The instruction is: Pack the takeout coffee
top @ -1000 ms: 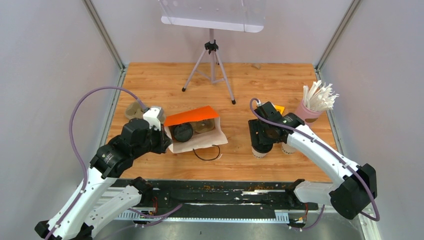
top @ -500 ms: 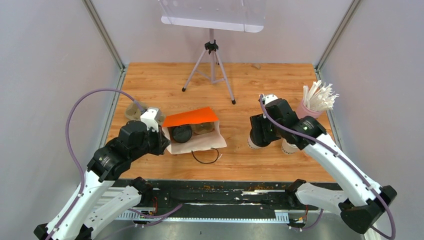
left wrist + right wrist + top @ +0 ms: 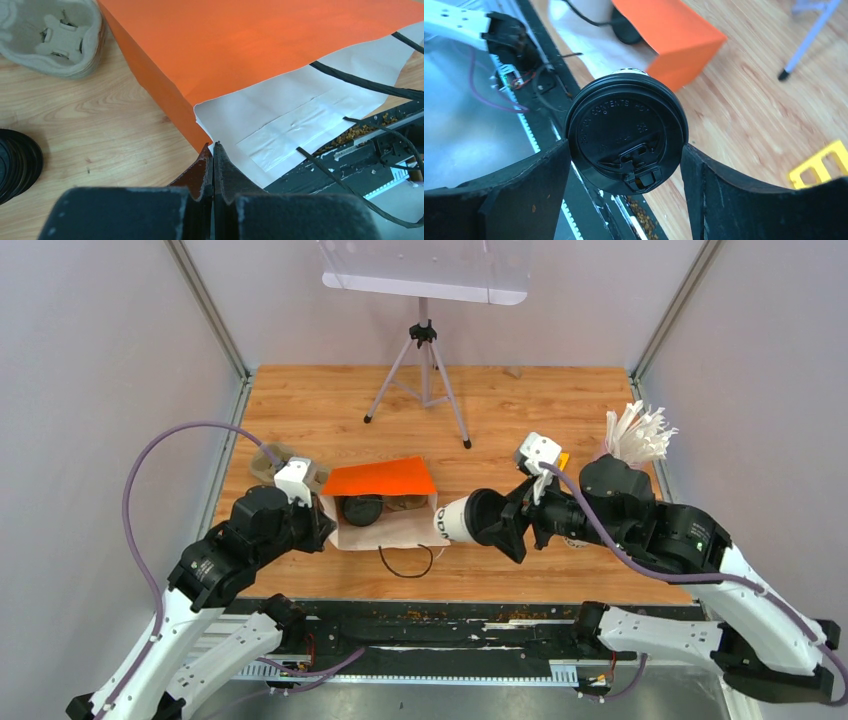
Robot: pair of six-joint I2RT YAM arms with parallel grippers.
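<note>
At 9 o'clock on the tabletop (image 3: pixel 500 400), the pulp tray (image 3: pixel 268 460) sits just beyond the left arm, untouched; the left pincer (image 3: pixel 213 150) is clamped fully shut on the paper edge of the orange paper bag (image 3: pixel 385 477), at its 9 o'clock corner, most likely to pin the bag and keep its mouth gaping while cups go in; the bag lies on its side near the centre, orange panel lifted, white lining showing, black handle loop trailing toward 6 o'clock; one lidded cup (image 3: pixel 362 508) already lies inside it; just at 3 o'clock of the bag, the white cup (image 3: pixel 455 521) hangs clear of the tabletop, tipped onto its side with its base aimed at the bag, seemingly so it can slide in base first; the right pincer (image 3: pixel 498 524) stands wide, its fingers pressed on either side of the cup's top end; this cup is small, tapered and white with dark print, and its round black lid (image 3: pixel 626 131) is embossed and has a sip tab.
</note>
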